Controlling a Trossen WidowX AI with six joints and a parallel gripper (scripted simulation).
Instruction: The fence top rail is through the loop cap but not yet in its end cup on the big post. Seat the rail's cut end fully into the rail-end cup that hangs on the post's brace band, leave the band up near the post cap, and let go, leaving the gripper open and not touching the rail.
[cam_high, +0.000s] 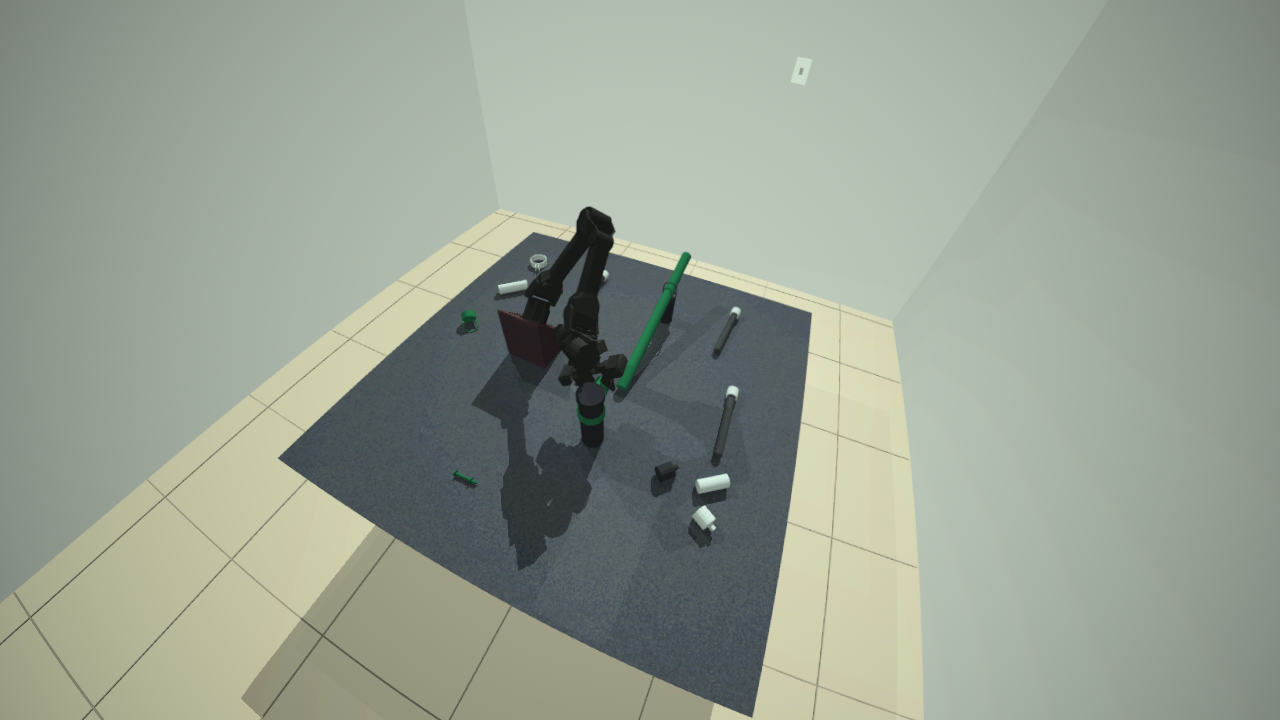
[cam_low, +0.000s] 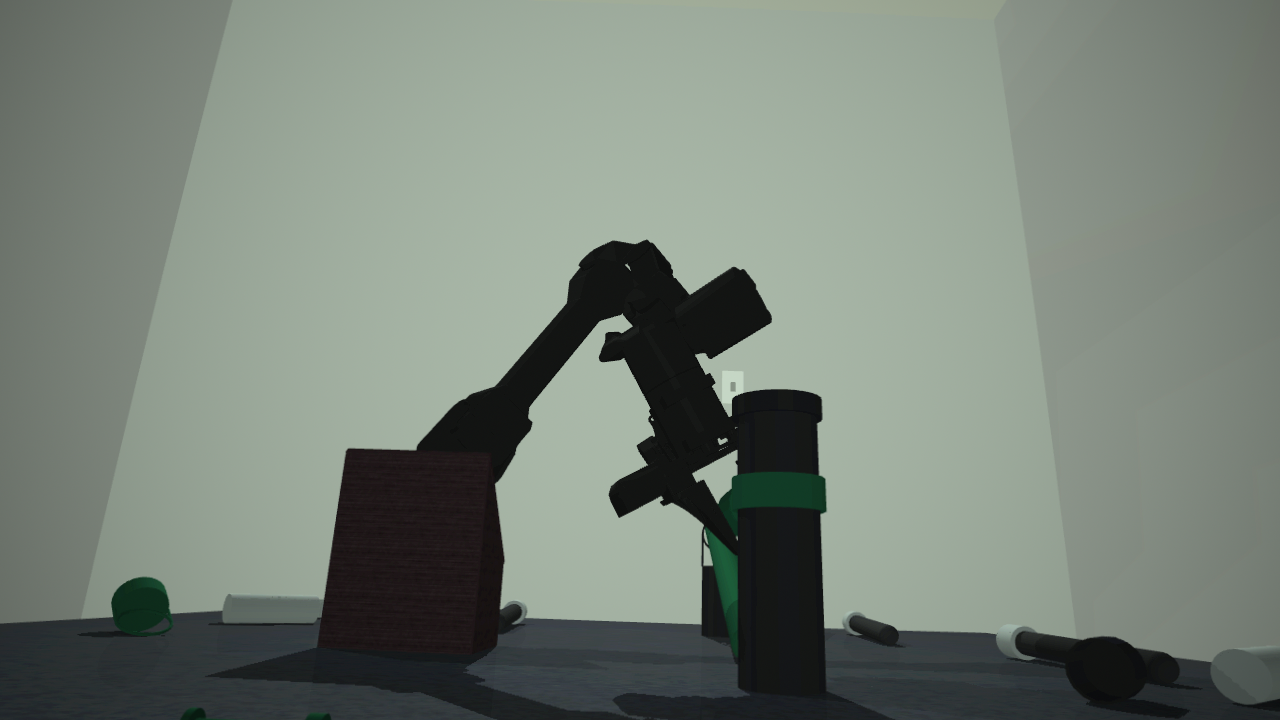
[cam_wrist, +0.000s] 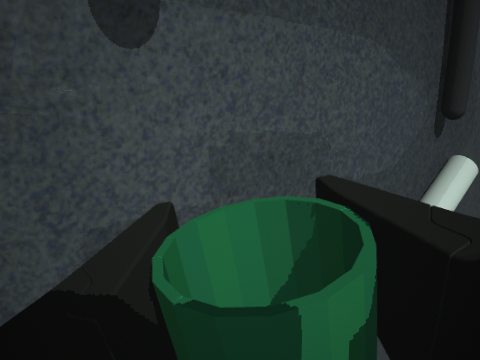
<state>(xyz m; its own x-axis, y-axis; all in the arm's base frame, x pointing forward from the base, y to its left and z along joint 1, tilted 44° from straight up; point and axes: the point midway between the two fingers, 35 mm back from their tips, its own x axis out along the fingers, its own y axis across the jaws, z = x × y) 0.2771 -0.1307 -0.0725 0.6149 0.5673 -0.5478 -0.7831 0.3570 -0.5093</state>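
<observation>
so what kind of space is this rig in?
Probably a bare indoor test room set up for fence assembly: plain walls, tiled floor under a dark mat, a post with a green brace band, and loose fittings scattered around.
</observation>
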